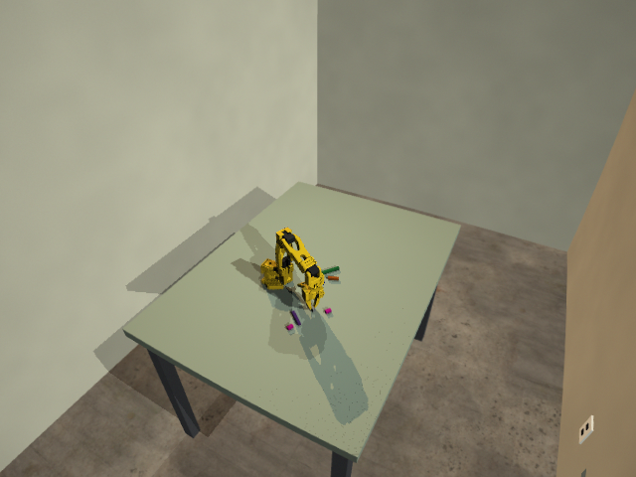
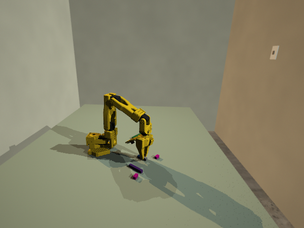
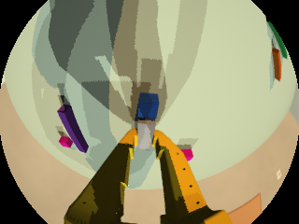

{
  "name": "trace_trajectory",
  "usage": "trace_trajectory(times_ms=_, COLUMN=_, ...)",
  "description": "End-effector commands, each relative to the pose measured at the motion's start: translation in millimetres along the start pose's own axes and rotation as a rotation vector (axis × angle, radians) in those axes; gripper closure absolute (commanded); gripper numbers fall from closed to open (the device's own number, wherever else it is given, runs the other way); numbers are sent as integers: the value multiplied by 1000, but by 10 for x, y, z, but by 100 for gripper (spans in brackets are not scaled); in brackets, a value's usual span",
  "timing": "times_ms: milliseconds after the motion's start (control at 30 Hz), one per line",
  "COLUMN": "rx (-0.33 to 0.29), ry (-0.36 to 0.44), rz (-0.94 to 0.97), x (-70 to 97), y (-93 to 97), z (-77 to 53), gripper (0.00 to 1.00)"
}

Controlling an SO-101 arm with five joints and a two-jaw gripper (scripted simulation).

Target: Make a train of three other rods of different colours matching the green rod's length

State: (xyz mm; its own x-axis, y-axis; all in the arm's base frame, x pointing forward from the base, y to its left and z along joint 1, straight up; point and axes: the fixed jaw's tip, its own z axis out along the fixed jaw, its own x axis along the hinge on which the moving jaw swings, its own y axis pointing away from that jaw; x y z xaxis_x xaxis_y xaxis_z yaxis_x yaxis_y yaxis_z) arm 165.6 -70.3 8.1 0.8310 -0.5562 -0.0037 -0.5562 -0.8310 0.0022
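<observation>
My gripper (image 3: 145, 138) is shut on the short grey rod (image 3: 145, 134), down at the table top; the gripper also shows in the exterior view (image 2: 142, 157). The small blue rod (image 3: 149, 106) lies right beyond the grey rod's far end, close to it; I cannot tell if they touch. The green rod (image 1: 330, 269) and the orange rod (image 1: 332, 278) lie side by side behind the arm, and show at the right edge of the wrist view. The purple rod (image 2: 135, 168) lies to the gripper's left.
One magenta rod (image 2: 156, 156) lies just right of the gripper, another (image 2: 135, 175) lies past the purple rod's near end. The arm's base (image 2: 97, 144) stands to the left.
</observation>
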Motion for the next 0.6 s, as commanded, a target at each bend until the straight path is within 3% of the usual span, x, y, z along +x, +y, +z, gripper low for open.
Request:
trace_trajectory(times_ms=0, rx=16, ry=63, rz=-9, x=87, y=-31, z=-88, gripper=100)
trace_trajectory(times_ms=567, rx=16, ry=63, rz=-9, x=87, y=-31, z=-88, gripper=96)
